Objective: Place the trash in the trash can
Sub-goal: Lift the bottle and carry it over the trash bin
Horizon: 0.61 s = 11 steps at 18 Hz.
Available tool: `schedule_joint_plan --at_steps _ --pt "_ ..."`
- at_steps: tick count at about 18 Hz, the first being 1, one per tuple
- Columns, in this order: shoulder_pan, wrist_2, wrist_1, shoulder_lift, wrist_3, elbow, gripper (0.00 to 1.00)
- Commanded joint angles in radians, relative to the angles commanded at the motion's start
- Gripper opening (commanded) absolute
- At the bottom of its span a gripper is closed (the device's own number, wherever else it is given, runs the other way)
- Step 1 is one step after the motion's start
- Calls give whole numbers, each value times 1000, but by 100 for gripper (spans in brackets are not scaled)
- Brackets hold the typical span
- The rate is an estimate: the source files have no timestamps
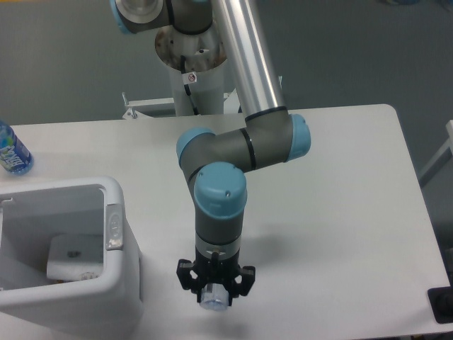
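Hand closed around clear bottle, held end-on above tabletop; white packet lay inside trash can; blue-tinted bottle stood far left; label print illegible.

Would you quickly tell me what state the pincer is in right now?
Pincer: closed on the clear plastic bottle, seen end-on between its fingers and lifted above the table.
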Motion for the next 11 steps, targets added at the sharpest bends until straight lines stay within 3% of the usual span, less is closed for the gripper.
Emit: schedule_joint_plan --at_steps 4,7,11 --pt "41 -2 37 21 -11 92 52" --pt "74 -5 78 60 -11 102 52" --pt "87 -18 83 83 -84 143 52"
